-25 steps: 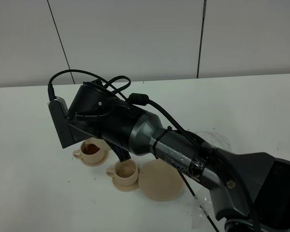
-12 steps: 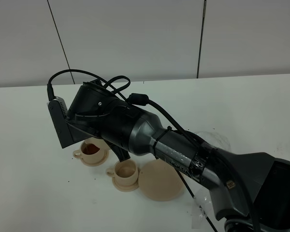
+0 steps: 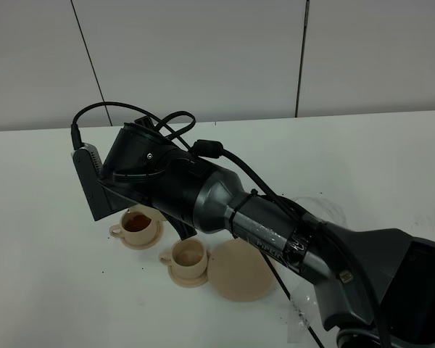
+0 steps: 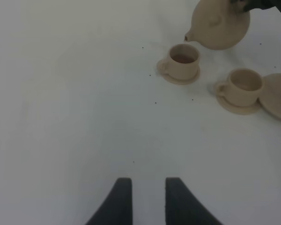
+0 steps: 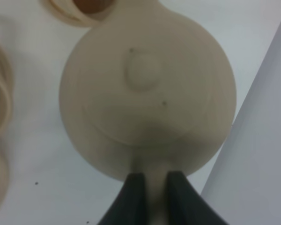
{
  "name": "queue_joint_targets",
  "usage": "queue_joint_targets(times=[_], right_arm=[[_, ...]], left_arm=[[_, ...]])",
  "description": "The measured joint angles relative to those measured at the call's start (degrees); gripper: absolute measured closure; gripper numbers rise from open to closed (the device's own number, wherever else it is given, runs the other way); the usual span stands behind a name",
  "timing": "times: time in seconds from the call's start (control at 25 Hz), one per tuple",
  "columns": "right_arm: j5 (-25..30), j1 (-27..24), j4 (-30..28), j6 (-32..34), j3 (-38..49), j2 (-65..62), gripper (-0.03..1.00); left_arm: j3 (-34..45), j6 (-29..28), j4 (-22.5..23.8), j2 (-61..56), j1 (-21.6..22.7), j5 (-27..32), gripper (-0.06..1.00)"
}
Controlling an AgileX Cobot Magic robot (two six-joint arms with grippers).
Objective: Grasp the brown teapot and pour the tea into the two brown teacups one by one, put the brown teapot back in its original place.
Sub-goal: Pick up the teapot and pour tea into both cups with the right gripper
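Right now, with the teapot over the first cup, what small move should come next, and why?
Probably level the brown teapot and carry its spout across to the second teacup. The first teacup already holds reddish tea, the second looks empty, and the right hand is shut on the pot's handle.

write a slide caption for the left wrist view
Brown teapot tilted, spout toward the tea-filled cup; second cup looks empty.
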Motion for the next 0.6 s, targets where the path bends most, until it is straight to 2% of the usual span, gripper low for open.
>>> queue_joint_targets(times=[0.6], right_arm=[[-0.06,0.0,-0.36,0.0,0.0,0.0,0.87]], left_arm=[[0.0,0.0,0.0,0.0,0.0,0.0,0.7]])
